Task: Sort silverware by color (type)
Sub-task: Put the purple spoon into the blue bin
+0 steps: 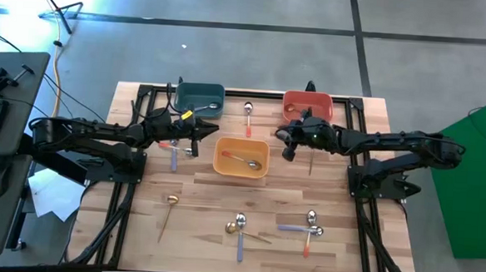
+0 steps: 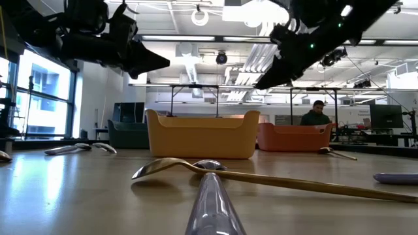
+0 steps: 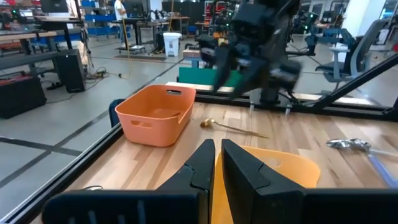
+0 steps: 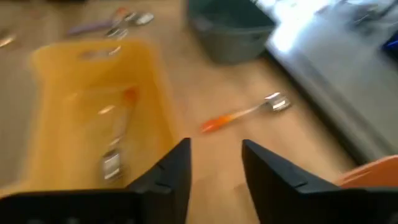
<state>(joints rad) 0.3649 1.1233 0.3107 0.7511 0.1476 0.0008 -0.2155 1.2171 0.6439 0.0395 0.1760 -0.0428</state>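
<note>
On the wooden table [image 1: 198, 192] both our grippers hover empty, left gripper [image 3: 216, 163] nearly closed, right gripper [image 4: 215, 163] open, risking mis-sorting the orange-handled spoon [image 4: 239, 115].

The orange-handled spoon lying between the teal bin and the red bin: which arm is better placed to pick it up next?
Probably the right. The right gripper has its fingers open and its wrist view looks onto the orange-handled spoon. The left gripper is about as near, but its fingers are almost shut and point at the yellow bin.

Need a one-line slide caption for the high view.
Both arms hover over the wooden table on either side of the yellow plastic bin holding one orange-handled spoon; more spoons lie scattered around.
</note>
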